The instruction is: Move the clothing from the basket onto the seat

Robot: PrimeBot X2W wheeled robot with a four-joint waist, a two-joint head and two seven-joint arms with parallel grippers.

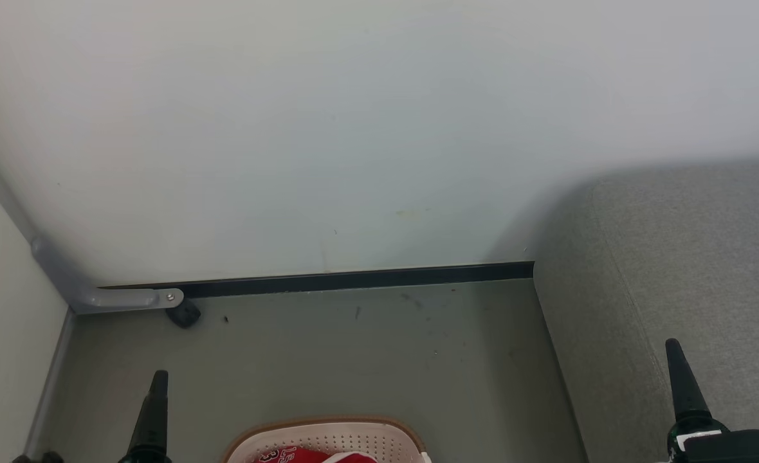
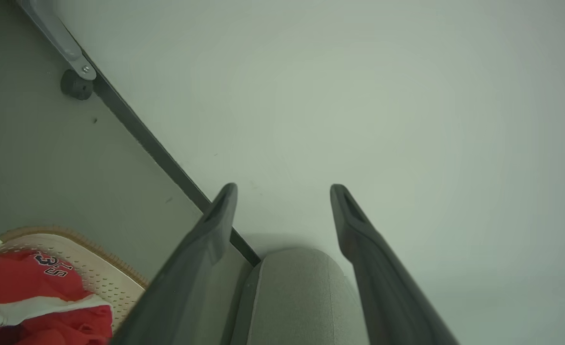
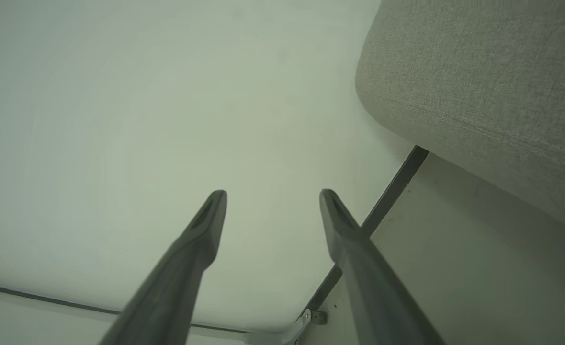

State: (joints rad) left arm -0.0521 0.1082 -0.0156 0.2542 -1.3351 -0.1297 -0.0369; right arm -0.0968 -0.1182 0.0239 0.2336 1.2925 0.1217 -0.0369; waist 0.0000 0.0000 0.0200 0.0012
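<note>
Left fingers (image 2: 218,220) and right fingers (image 3: 208,225): spread apart, holding nothing. Clothing (image 2: 33,297) lies in basket (image 2: 110,275), between both, nearer the left fingers, untouched.

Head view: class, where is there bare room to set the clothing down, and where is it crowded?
The sofa top is bare, bordered by the wall and its rounded left edge. The floor between skirting, basket and sofa is bare too. The basket is crowded with red clothing.

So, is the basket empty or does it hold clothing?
Not empty: red clothing with white trim lies inside the basket, seen in head and left wrist views.
</note>
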